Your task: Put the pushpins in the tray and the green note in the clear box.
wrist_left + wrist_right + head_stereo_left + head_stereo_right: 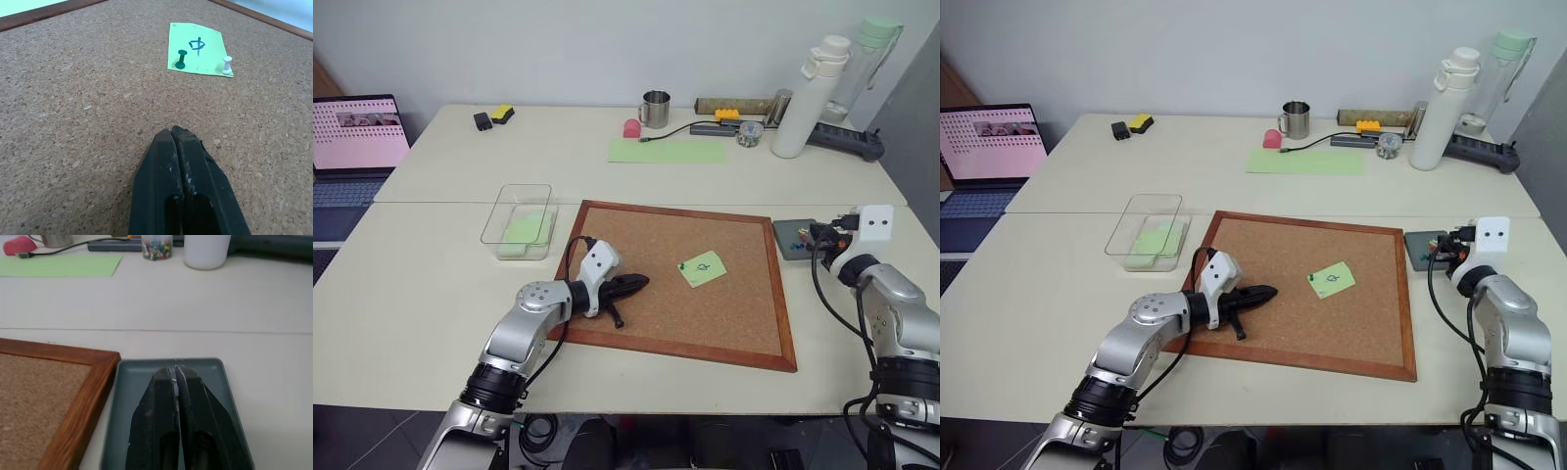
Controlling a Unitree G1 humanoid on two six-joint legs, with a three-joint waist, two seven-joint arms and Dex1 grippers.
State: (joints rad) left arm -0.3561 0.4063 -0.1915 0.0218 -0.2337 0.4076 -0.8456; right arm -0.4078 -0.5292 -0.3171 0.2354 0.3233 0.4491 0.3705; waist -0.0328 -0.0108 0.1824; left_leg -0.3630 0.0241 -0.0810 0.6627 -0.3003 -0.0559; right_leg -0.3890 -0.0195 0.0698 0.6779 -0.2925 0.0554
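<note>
The right gripper point(175, 377), nearly shut, is hanging just over the tray point(132, 431), maybe holding a pin. The left gripper point(174, 131) is closed and empty; ahead, two pushpins point(181, 59) are pinning the green note point(198, 49), so pulling comes next.

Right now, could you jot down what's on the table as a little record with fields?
note: green note lies on the cork board, pinned by a green pin and a white pin
tray: grey tray beside the board, a few pins in it
clear box: beside the board, a green slip inside
left gripper: shut, over the cork
right gripper: shut, over the tray
</note>
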